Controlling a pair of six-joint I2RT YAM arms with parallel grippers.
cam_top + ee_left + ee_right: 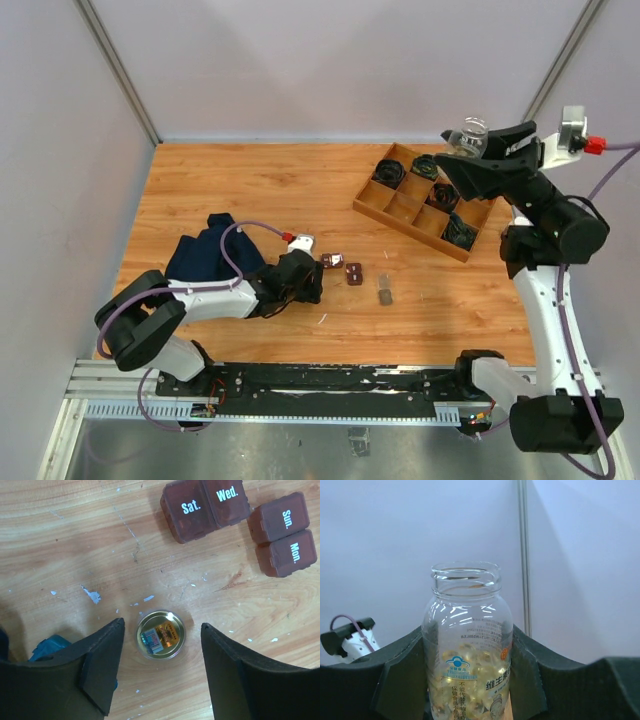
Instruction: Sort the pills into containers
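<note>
Two pairs of tiny dark-brown boxes lie on the table, marked Sat. [188, 511] and Wed. [227, 500], Sun. [278, 518] and Mon. [286, 553]; all lids are shut. From above they show as two small brown blocks [331, 261] [353, 272]. My left gripper [162, 625] [312, 283] is open and low over the table, straddling a round gold lid [161, 634] without touching it. My right gripper [468, 650] [470, 150] is shut on an open glass bottle [467, 625] [468, 135] of yellow softgel pills, held upright and high at the back right.
A wooden divided tray [402, 208] with black cables lies under the right gripper. A dark blue cloth [205, 250] lies by the left arm. A small grey object [385, 292] lies right of the boxes. White flecks dot the wood.
</note>
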